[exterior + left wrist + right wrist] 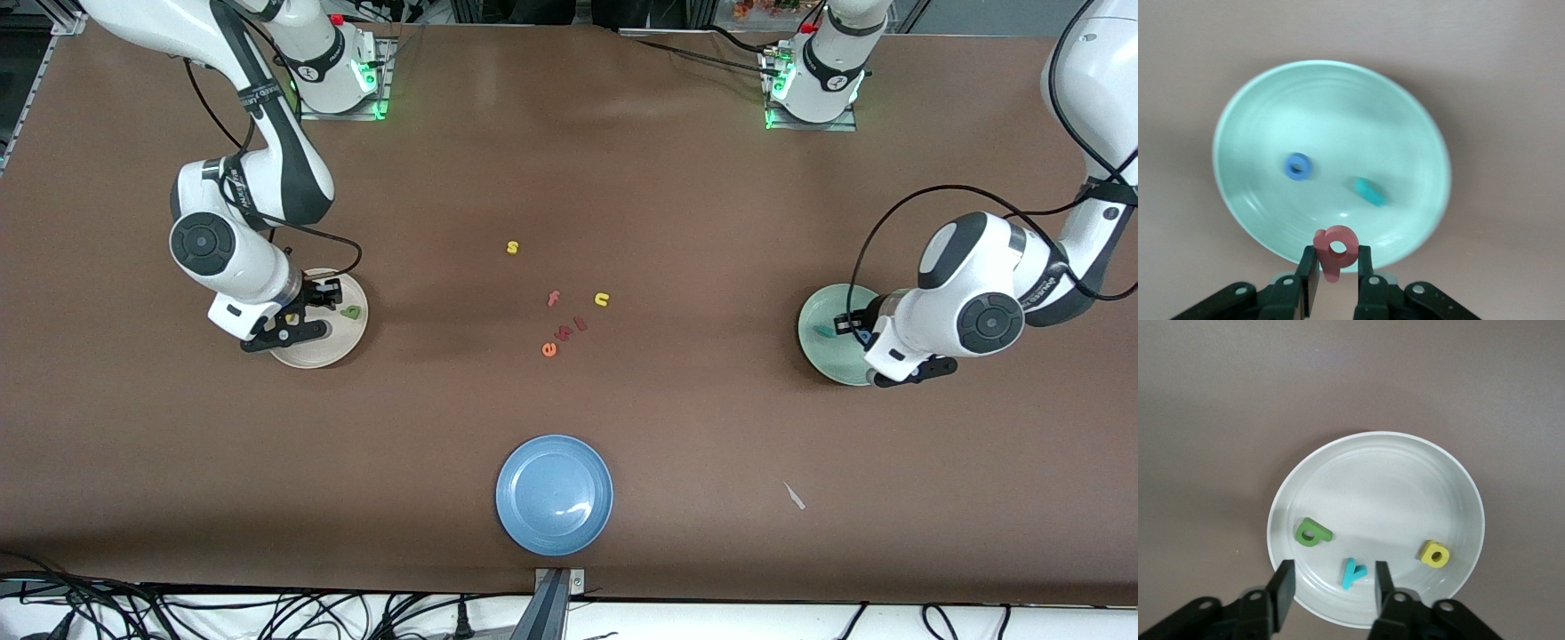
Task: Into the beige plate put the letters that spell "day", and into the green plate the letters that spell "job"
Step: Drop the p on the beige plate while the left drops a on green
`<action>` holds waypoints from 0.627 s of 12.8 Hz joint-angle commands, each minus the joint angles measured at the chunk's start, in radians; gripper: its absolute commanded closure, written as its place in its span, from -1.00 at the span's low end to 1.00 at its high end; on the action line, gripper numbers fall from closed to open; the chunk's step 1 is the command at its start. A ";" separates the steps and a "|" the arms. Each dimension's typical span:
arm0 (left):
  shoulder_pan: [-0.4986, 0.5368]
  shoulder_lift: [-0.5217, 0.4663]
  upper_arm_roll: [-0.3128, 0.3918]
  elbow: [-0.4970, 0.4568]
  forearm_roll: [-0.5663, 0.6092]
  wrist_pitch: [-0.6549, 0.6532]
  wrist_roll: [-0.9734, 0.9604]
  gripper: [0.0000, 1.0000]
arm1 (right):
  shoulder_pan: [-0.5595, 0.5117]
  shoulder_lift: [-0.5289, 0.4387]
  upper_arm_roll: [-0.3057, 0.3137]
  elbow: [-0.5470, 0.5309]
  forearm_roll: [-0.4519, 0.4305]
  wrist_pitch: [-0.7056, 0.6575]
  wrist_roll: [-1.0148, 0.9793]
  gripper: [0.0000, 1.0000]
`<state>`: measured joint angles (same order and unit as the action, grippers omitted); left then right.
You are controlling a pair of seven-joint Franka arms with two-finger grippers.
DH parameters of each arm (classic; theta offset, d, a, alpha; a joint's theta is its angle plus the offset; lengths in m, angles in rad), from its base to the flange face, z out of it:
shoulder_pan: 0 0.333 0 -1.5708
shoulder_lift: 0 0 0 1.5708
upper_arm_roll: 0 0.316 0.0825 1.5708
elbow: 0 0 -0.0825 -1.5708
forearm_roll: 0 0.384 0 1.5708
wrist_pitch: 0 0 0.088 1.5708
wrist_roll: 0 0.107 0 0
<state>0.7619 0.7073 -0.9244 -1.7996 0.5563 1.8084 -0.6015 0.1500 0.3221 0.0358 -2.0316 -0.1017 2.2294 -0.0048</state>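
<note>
Tabletop covered in matte brown material (622,178), with two white robot arms reaching from the edge where their bases stand. Toward the right arm's end sits the beige plate (1405,473), round, shallow and smooth, holding three tiny foam letters: a green "d" (1313,533), a teal "y" (1353,573) and a yellow "a" (1433,554), all lying flat and apart from one another. The right gripper (1330,585) hangs over this plate with its black fingers spread and nothing between them, the "y" directly below the gap. Toward the left arm's end sits the green plate (1271,107), pale mint and glossy, with faint concentric rings. In it lie a blue ring "o" (1299,166) and a teal "j" (1369,191), apart. The left gripper (1336,261) is over the plate's rim, its fingers pinching an orange-red "b" (1335,248). At the table's middle lie loose letters: a yellow "s" (512,247), a yellow "u" (602,300), a pink "f" (553,298) and a red-orange "e" (549,349). A blue plate (554,494), round and smooth, rests near the middle of the edge closest to the front camera.
</note>
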 commanded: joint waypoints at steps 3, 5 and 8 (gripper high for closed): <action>0.017 0.000 0.001 0.006 0.033 -0.009 0.062 -0.99 | 0.002 -0.060 0.003 0.118 0.022 -0.129 -0.015 -1.00; 0.002 -0.014 -0.010 0.075 0.034 -0.052 0.063 -0.99 | 0.002 -0.096 0.006 0.232 0.045 -0.245 -0.015 -1.00; -0.102 -0.011 -0.008 0.283 0.033 -0.220 0.066 -0.99 | 0.003 -0.138 -0.046 0.414 0.100 -0.515 -0.035 -1.00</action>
<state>0.7431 0.7108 -0.9422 -1.6503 0.5675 1.6994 -0.5577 0.1511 0.2001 0.0338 -1.7106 -0.0475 1.8467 -0.0062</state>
